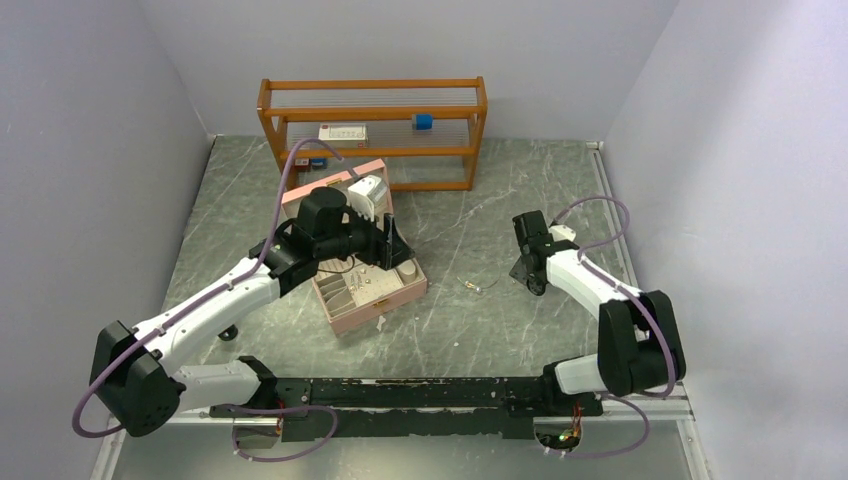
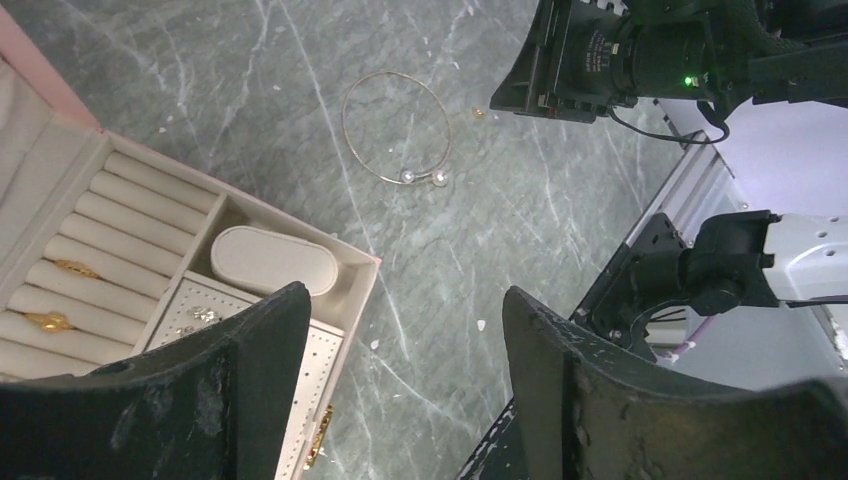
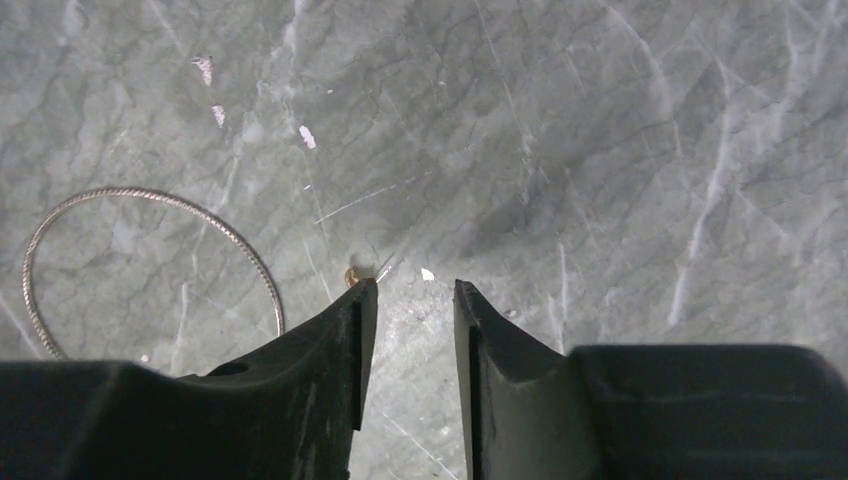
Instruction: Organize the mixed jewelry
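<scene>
The right gripper point(image 3: 412, 300) pointed down at a grey marbled table point(image 3: 620, 150). Its two black fingers point(image 3: 330, 340) stood a narrow gap apart, with only bare table between their tips. A tiny gold piece point(image 3: 352, 276) lay right at the tip of the finger on the picture's left, outside the gap; whether it touched the finger could not be told. Further left lay a thin, twisted wire bangle point(image 3: 130, 189), partly hidden behind that finger. A few white flecks point(image 3: 307, 137) dotted the table.
</scene>
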Robot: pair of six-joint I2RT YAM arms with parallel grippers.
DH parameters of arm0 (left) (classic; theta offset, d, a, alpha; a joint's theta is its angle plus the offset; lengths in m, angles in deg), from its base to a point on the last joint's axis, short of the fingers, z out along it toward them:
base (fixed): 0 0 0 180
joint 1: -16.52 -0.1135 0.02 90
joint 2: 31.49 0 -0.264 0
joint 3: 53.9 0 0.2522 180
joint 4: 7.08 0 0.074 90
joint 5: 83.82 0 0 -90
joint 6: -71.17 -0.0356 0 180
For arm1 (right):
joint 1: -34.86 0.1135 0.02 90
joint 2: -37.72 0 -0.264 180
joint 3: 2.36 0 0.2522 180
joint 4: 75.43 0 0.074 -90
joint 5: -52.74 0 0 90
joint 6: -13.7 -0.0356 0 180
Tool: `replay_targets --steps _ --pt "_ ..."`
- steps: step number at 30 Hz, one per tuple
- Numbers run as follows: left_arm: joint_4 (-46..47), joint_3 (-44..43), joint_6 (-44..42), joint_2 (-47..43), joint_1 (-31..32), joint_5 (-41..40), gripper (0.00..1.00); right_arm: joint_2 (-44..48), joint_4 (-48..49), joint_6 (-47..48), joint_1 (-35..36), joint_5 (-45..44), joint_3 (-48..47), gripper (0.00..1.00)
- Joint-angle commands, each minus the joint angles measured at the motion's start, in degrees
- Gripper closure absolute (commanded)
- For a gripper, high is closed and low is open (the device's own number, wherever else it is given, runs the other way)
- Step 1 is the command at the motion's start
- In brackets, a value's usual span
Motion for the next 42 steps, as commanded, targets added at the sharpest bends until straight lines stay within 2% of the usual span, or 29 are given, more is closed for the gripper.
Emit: replay_targets --steps 1,8,14,22,34,42 --pt "-1.29 -0.83 -2.21 -2.18 0.51 -4.08 0.26 -3.24 3.03 -2.58 -0.60 0.24 0.17 0.64" --pt "-2.04 -0.18 -2.98 -3.32 0.51 -6.22 0.27 -4.13 3.52 -4.03 -0.60 -1.23 -0.49 0.66" --pt "-5.54 -1.31 -5.38 -3.87 0.47 -11.91 0.27 -6.16 3.08 -3.84 -0.60 -0.81 -1.41 0.72" --pt "-5.16 -0.43 -5.49 -4.25 0.48 -11.73 0.27 -7.16 2.95 -4.37 -0.55 -0.52 -1.79 0.77" --pt "-5.20 -0.01 -5.56 -4.11 0.48 -11.51 0.27 -8.29 3.55 -4.49 -0.47 1.76 -2.56 0.77" --pt "-5.45 -0.23 -5.58 -4.02 0.51 -11.72 0.27 -5.71 2.41 -3.18 -0.41 2.47 -1.79 0.75"
